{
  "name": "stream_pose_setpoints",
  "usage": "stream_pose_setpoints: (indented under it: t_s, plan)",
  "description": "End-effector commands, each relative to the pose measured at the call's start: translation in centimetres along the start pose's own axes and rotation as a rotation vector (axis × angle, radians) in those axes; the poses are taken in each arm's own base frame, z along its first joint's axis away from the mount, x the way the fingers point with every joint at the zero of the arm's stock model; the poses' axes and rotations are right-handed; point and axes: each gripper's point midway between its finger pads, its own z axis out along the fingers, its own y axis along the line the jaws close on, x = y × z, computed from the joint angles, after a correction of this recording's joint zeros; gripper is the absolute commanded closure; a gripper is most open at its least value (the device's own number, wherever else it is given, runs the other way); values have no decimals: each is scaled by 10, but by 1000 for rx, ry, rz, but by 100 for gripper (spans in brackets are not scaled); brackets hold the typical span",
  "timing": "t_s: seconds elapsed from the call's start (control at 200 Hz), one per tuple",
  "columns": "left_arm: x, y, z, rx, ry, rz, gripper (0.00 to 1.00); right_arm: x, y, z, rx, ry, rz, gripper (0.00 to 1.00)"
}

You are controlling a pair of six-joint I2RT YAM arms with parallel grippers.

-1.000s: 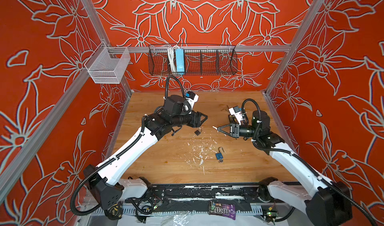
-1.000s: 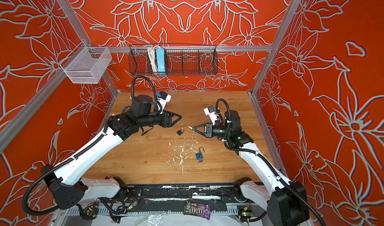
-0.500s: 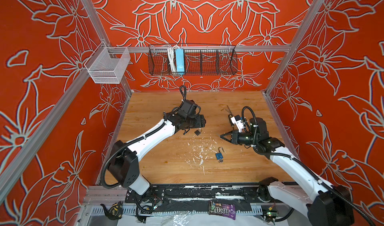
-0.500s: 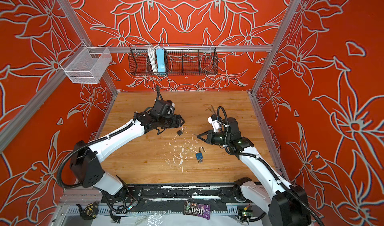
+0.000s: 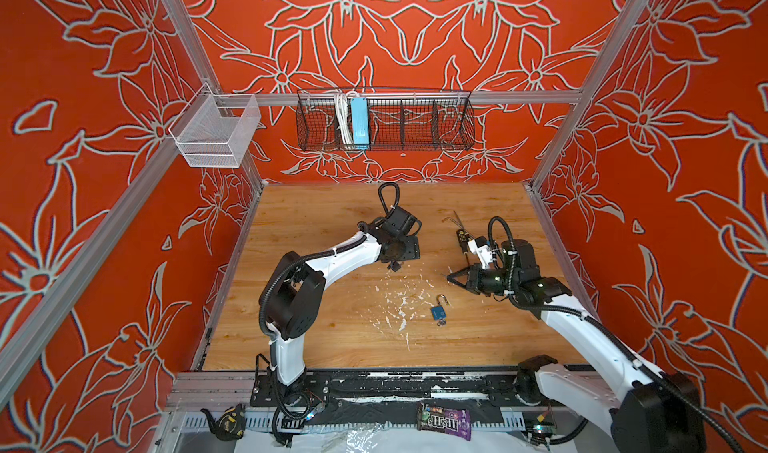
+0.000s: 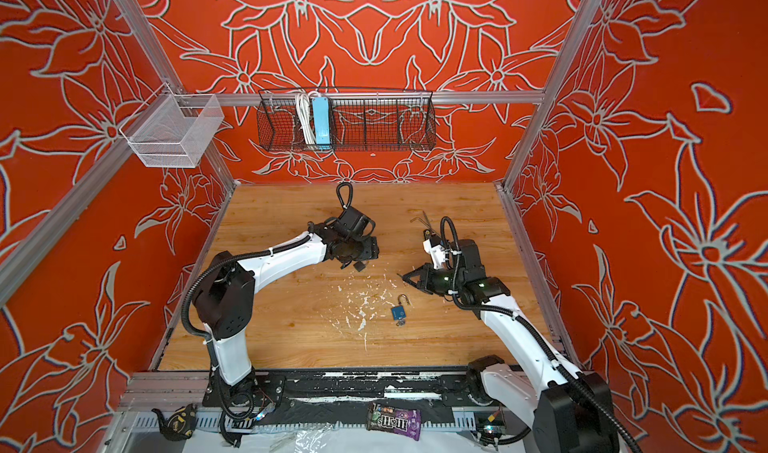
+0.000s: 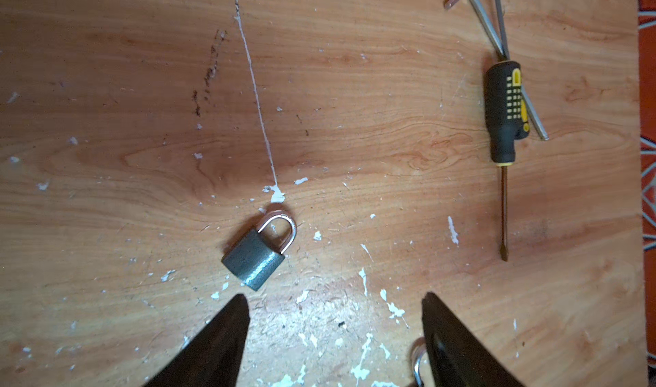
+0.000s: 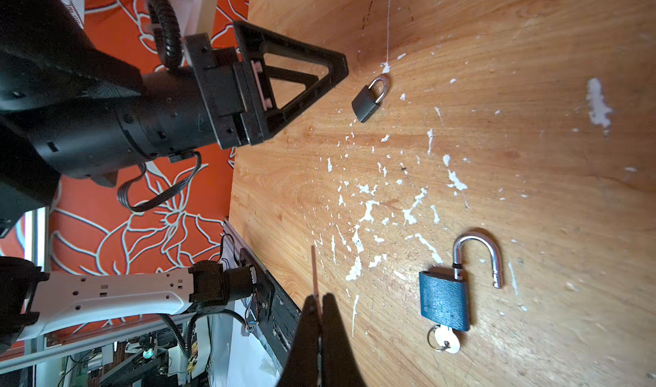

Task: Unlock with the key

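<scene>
Red walls with white flower outlines box in a scuffed wooden tabletop (image 5: 311, 222) flecked with white paint. Both top views show two arms, two padlocks and two baskets. On the back rail a black wire basket (image 5: 415, 128) holds one coiled white cable (image 5: 343, 118) and one blue power strip (image 5: 359, 122) toward its left end, and a white mesh basket (image 5: 216, 139) hangs in the left corner. The blue padlock (image 5: 438, 313) lies right of centre with its shackle swung open and one key (image 5: 440, 323) in its keyhole, near the right gripper (image 5: 451, 276) but apart from it. The grey padlock (image 6: 359, 266) lies just at the tip of the left gripper (image 6: 357, 253). One screwdriver (image 5: 460, 237) lies further back, and one M&M's bag (image 5: 444, 421) sits on the front ledge. From the left wrist, the left gripper's fingers are spread wide and hold nothing. The grey padlock, its shackle closed, lies flat just ahead of one fingertip, and two thin metal rods (image 7: 475, 12) cross under the screwdriver's handle. From the right wrist, the right gripper's fingers are pressed together around a thin sliver (image 8: 315, 271) seen edge-on; I cannot tell what it is. Both padlocks lie ahead of it, well apart from each other.
</scene>
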Motion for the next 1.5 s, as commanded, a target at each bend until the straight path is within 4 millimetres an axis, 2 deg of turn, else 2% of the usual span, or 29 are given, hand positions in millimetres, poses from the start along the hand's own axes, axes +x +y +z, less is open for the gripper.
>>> stream_pose_setpoints:
  t_s: [0.0, 0.225, 0.445, 0.756, 1.111, 1.361, 1.491]
  plan:
    - [-4, 10, 10, -75, -22, -8, 22, 4, -8, -2, 9, 5, 14, 100]
    - [1, 24, 30, -158, 4, 25, 21, 0, -8, -4, -3, -3, 25, 100]
    - [5, 27, 46, -189, 41, 50, 19, -4, -3, -6, -16, -8, 16, 100]
    - [28, 42, 61, -255, 133, 8, 19, -6, -4, -4, -19, -7, 23, 100]
    - [51, 32, 67, -245, 182, 4, 20, -8, -5, -3, -20, -4, 22, 100]
    - [64, 29, 61, -293, 197, -87, 23, -9, -6, -2, -21, 0, 22, 100]
    - [62, 40, 55, -364, 170, -122, 24, -10, -4, -2, -25, 0, 23, 100]
